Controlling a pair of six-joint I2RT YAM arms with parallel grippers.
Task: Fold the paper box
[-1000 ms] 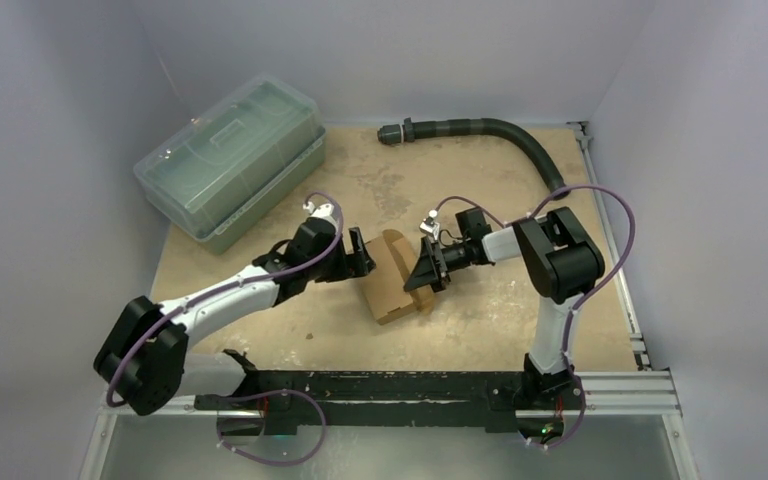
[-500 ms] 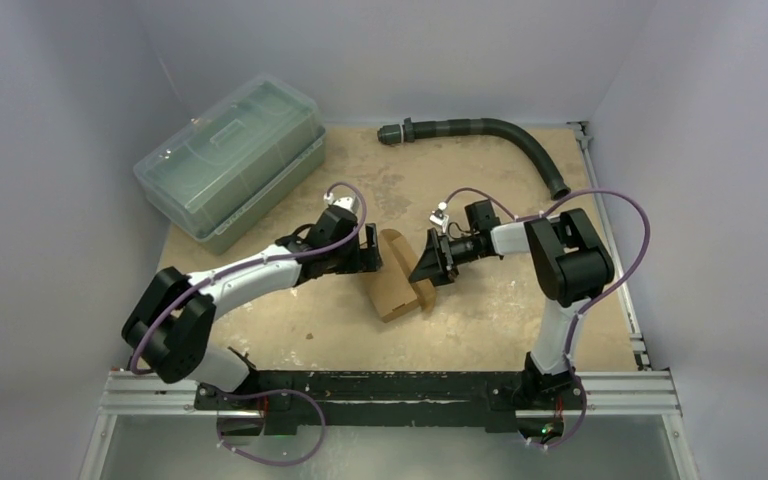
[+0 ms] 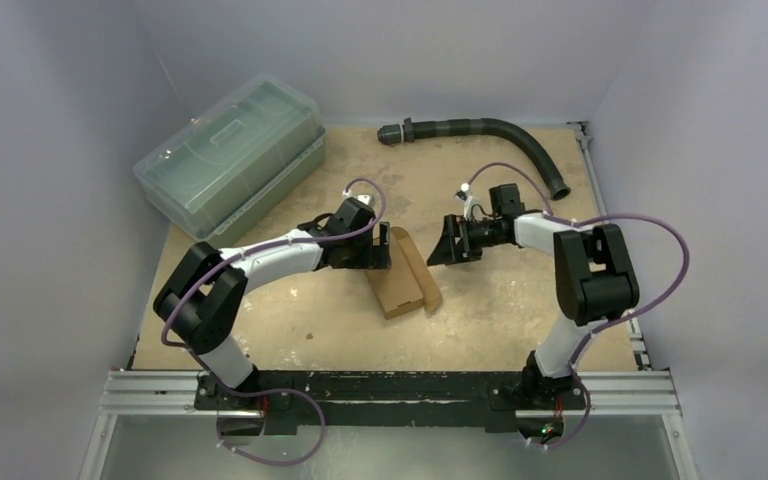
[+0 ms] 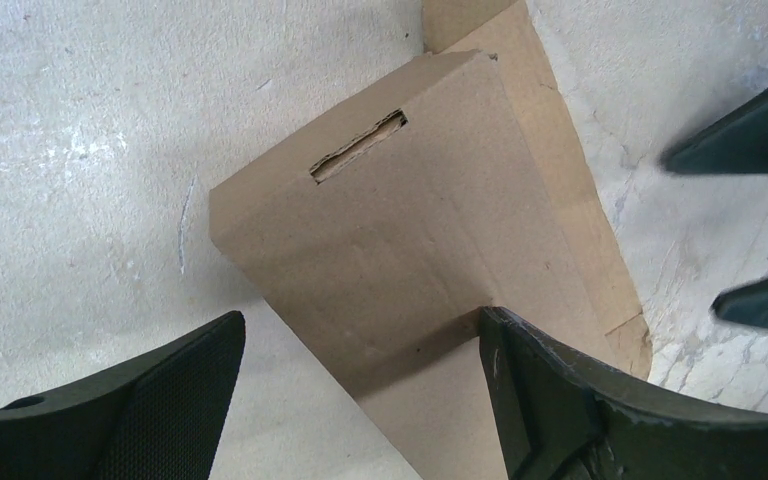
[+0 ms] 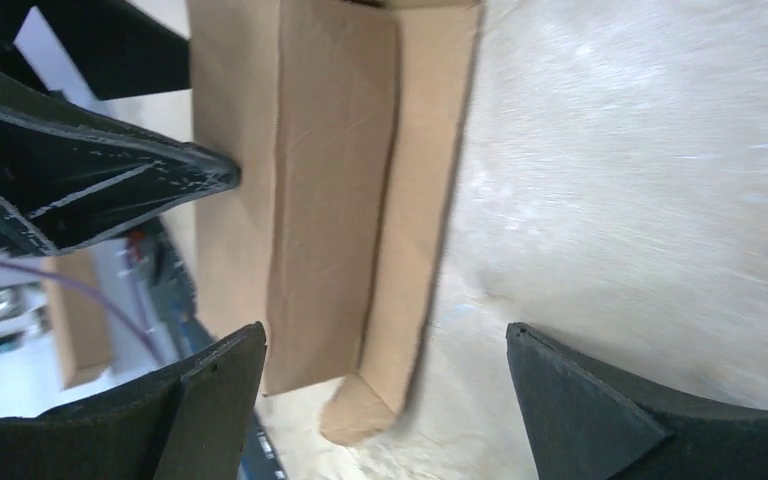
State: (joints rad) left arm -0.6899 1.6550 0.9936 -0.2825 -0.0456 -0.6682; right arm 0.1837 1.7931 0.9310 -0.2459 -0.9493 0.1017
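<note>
The paper box (image 3: 400, 277) is a brown cardboard piece lying partly folded mid-table, with one panel raised and a slot cut in it (image 4: 358, 150). My left gripper (image 3: 378, 256) is open at the box's left side. In the left wrist view (image 4: 360, 318) its right finger (image 4: 570, 400) rests against the cardboard (image 4: 410, 240) and its left finger is over bare table. My right gripper (image 3: 447, 246) is open and empty, off the box to the right. The right wrist view (image 5: 386, 330) shows the box (image 5: 335, 200) ahead of it, with a rounded tab at the box's near end.
A large clear greenish lidded plastic bin (image 3: 228, 160) stands at the back left. A black corrugated hose (image 3: 490, 128) curves along the back right. A metal rail (image 3: 390, 385) runs along the near edge. Grey walls enclose the table.
My left arm has reached further right, up to the box. My right gripper has drawn back to the right and off the box. The box has shifted slightly right.
</note>
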